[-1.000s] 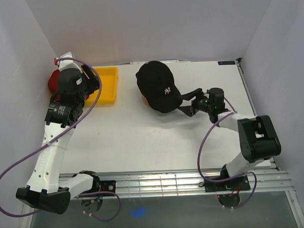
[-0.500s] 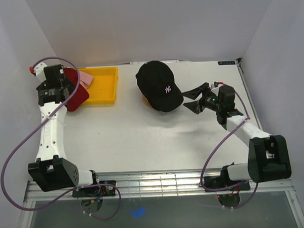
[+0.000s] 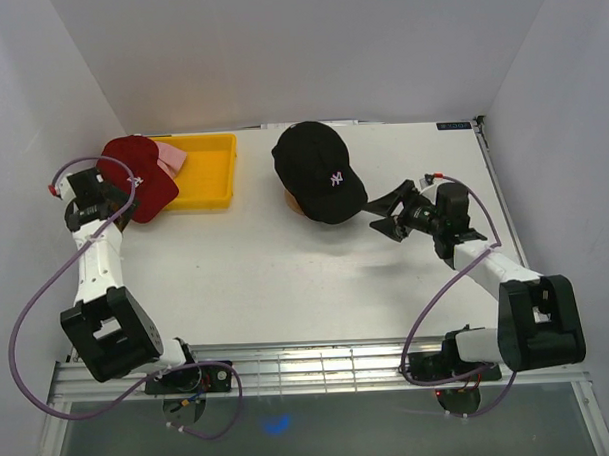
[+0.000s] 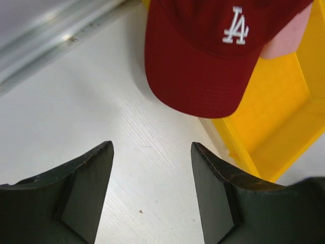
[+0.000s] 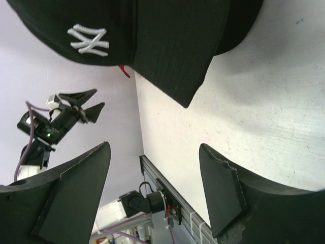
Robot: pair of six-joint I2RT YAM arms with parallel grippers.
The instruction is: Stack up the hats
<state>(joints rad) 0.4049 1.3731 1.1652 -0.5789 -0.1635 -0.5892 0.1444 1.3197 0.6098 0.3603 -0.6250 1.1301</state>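
Left gripper [image 4: 152,152]: jaws apart, empty, facing the brim of the red fabric baseball cap [image 4: 198,66] lying across the yellow plastic tray's [image 4: 238,152] edge.
Right gripper [image 5: 152,152]: jaws apart, empty, beside the black fabric cap [image 5: 152,40] on the worktop [image 3: 286,279].
Handling: we judge the caps light and floppy; pinch the stiffer brim.

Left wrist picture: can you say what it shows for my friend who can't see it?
A dark red cap with a white LA logo lies across the corner of a yellow tray and the white table, a pink hat peeking out at its edge. The left tool is open in the foreground, holding nothing.
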